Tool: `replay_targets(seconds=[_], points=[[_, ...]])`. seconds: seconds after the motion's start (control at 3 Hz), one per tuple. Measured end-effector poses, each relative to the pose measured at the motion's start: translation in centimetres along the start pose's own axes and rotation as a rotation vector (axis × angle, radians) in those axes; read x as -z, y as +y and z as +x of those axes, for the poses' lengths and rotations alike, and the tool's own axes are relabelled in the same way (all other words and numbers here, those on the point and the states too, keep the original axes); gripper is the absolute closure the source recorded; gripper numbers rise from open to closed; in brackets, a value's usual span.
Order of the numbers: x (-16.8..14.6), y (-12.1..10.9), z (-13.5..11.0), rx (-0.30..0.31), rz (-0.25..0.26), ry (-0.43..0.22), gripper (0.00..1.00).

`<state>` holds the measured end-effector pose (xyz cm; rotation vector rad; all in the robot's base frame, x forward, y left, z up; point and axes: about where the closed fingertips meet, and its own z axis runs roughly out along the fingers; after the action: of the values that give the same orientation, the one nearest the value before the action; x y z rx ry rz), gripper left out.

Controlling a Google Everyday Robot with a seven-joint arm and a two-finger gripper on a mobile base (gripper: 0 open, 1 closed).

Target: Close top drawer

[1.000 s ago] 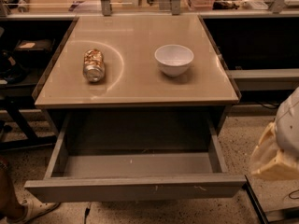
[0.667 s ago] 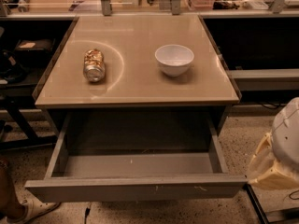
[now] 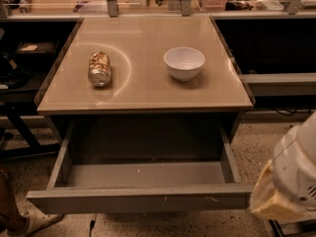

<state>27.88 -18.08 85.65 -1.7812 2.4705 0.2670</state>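
The top drawer (image 3: 143, 199) is pulled far out from under the tan table top. It is a wide, deep grey metal drawer and its inside is empty. Its flat front panel has small white scuff marks right of centre. Only a white and beige part of my arm (image 3: 291, 181) shows at the lower right, just beside the drawer's right front corner. This arm part is the gripper itself.
On the table top (image 3: 143, 93) lie a crushed can (image 3: 99, 69) on its side at the left and a white bowl (image 3: 184, 62) at the right. A person's foot in a sandal (image 3: 24, 223) is at the lower left. Dark shelving flanks the table.
The white arm part has moved down and a little left, closer to the drawer's right front corner. The drawer, can and bowl have not moved.
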Motion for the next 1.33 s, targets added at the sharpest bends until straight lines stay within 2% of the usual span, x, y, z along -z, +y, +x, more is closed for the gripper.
replay_targets(seconds=[0.67, 1.33], points=[[-15.2, 2.5, -2.1, 0.015, -0.167, -0.045, 1.0], [-16.1, 2.2, -2.3, 0.014, -0.167, -0.049, 1.0]])
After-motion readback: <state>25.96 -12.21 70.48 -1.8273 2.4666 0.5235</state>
